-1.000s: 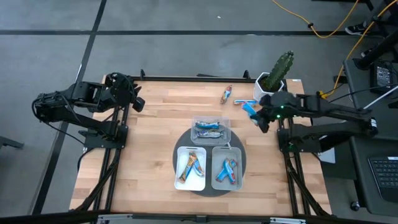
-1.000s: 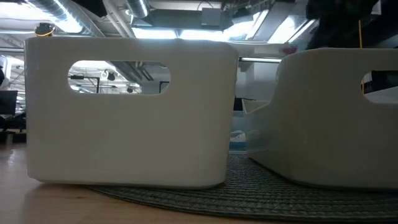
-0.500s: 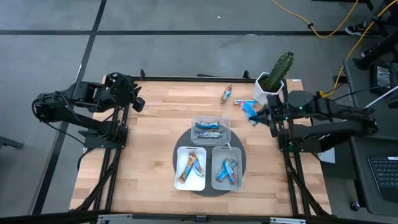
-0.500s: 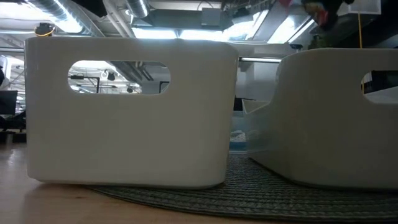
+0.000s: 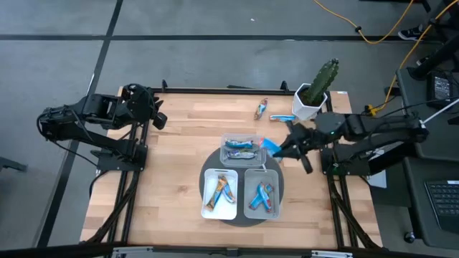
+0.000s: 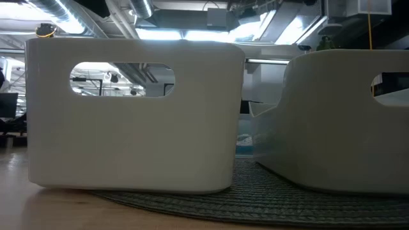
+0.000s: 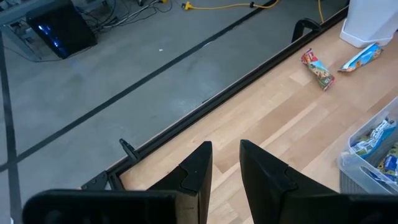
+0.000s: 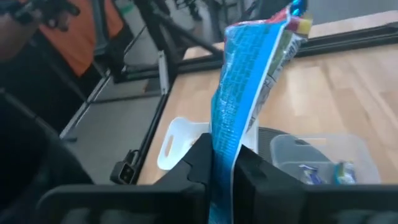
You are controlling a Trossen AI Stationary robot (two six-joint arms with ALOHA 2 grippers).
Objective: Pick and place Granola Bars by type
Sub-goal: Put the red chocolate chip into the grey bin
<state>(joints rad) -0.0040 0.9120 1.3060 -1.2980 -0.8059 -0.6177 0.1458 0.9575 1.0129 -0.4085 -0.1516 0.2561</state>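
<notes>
My right gripper (image 5: 278, 148) is shut on a blue granola bar (image 5: 270, 145) and hovers at the right edge of the clear tray (image 5: 244, 139), which holds blue-silver bars. Nearer stand one white tray and one grey tray, each holding blue-orange bars. Two loose bars lie flat on the far table: a red-brown one (image 5: 261, 109) and a blue one (image 5: 282, 117). My left gripper (image 7: 225, 149) waits at the far left corner, open by a narrow gap, touching nothing. My right gripper pinches the blue bar between its two fingers at its lower part (image 8: 222, 163). The rest of the wrapper (image 8: 239, 81) sticks out past the fingertips. The fingers reach in from the table's right side. The bar is lifted clear of the table.
The three trays sit on a round grey mat (image 5: 240, 219). A cactus in a white pot (image 5: 314, 97) stands at the far right, close to the loose bars. In the low view the white and grey tray walls (image 6: 134, 115) (image 6: 345, 121) fill the picture. A person's orange sleeve (image 8: 93, 37) shows beyond the table.
My right gripper, shut on the blue bar, has moved from beside the plant pot toward the table's left and near side, ending at the clear tray's right edge. The bar has travelled with it, lifted. The two loose bars have stayed put.
</notes>
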